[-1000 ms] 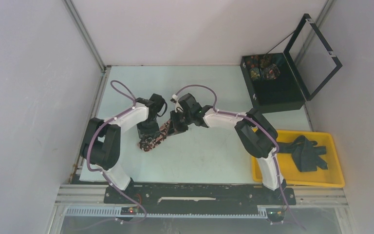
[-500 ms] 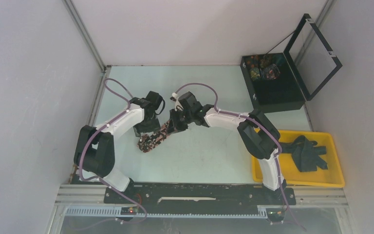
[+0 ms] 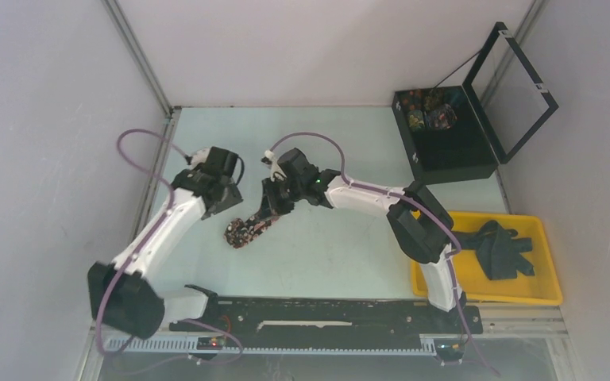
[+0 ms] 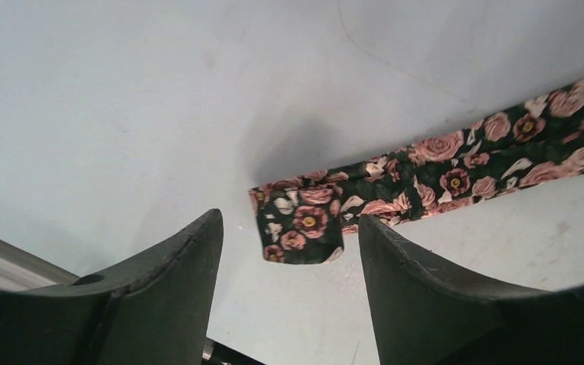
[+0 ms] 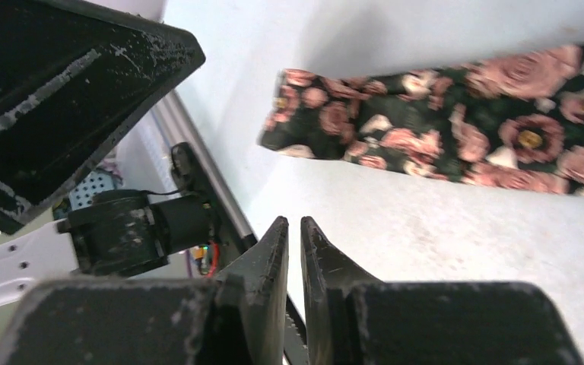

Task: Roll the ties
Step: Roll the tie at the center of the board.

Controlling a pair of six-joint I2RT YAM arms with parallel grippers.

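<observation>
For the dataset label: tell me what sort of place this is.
Probably a robotics lab test cell: two robot arms bolted to a pale table, enclosed by plain white walls with aluminium framing.

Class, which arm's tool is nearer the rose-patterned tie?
Right. The right tool hovers at one end of the tie; the left tool sits apart, to its left.

Tie (image 3: 245, 230) on the table (image 3: 341, 250), left of centre — box (image 3: 454, 159) at far right, tray (image 3: 508, 299) before it.

free: table (image 3: 341, 254) beside tie (image 3: 245, 230) | obstacle: right arm (image 3: 365, 194) over far end
</observation>
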